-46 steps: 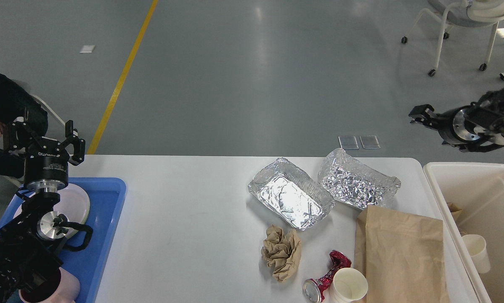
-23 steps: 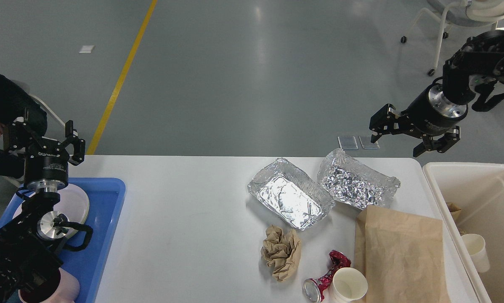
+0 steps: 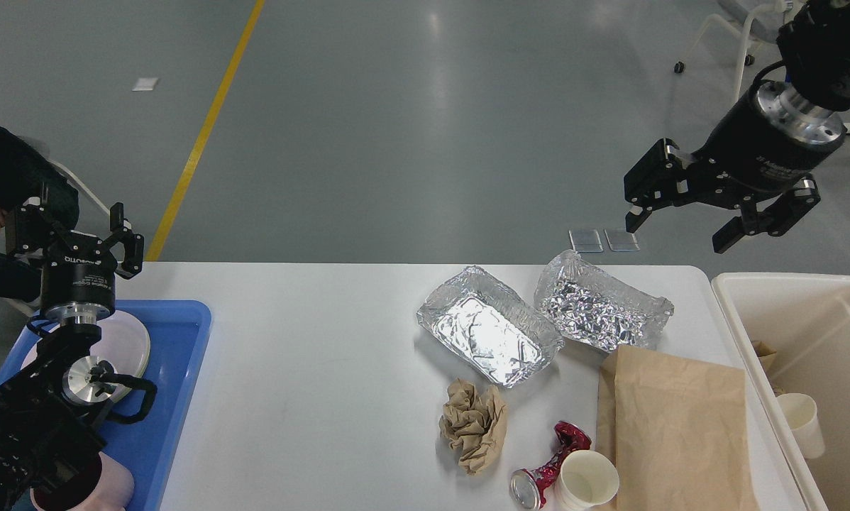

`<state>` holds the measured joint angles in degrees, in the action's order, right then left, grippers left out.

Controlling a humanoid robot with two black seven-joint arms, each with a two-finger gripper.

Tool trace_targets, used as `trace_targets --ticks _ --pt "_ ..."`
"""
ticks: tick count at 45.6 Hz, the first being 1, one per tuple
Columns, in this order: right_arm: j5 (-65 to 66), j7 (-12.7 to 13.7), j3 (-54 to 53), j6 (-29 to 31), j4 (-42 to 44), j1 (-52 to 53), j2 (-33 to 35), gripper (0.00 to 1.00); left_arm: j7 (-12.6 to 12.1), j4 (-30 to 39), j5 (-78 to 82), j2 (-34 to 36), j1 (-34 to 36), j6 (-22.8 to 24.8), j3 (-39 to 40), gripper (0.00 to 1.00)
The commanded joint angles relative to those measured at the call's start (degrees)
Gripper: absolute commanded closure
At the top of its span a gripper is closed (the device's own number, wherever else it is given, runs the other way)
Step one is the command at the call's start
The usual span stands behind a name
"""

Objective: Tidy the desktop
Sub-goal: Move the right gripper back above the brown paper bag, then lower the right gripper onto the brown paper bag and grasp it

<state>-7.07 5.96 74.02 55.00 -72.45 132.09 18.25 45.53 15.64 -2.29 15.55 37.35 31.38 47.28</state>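
right gripper (image 3: pixel 680 231) agape above cluttered desktop (image 3: pixel 311 369)

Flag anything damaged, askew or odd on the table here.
A red can lies crushed on its side by a paper cup. Next to it lies a crumpled brown paper wad. Both foil trays are wrinkled and sit askew, and a brown paper bag lies flat overlapping the desktop edge.

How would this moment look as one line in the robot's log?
right gripper: open, above desktop far edge | left gripper: open, over tray | trash uncollected
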Motion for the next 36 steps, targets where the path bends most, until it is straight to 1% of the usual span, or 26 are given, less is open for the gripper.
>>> trace_targets --ticks 1,3,10,17,23,31,36 --pt "0.6 0.0 -0.7 0.0 1.8 -6.5 -0.3 0.0 0.0 0.0 0.0 0.0 0.0 0.0 0.0 0.03" --pt "0.7 0.1 -1.1 -0.2 3.7 -10.7 -0.4 0.0 0.0 0.0 0.0 0.0 0.0 0.0 0.0 0.03" --pt "0.7 0.1 -1.5 -5.8 11.4 -27.1 -2.0 0.0 0.0 0.0 0.0 0.0 0.0 0.0 0.0 0.03" --pt "0.7 0.2 -3.6 -8.8 16.1 -36.8 -6.2 0.0 0.0 0.0 0.0 0.0 0.0 0.0 0.0 0.03" --pt "0.7 0.3 -4.2 -11.1 18.5 -42.3 -7.2 0.0 0.0 0.0 0.0 0.0 0.0 0.0 0.0 0.03" --pt "0.7 0.4 -5.9 -11.7 18.7 -45.2 -8.6 0.0 0.0 0.0 0.0 0.0 0.0 0.0 0.0 0.03" --pt "0.7 0.9 -6.0 -13.8 19.7 -47.1 -8.8 0.0 0.0 0.0 0.0 0.0 0.0 0.0 0.0 0.03"
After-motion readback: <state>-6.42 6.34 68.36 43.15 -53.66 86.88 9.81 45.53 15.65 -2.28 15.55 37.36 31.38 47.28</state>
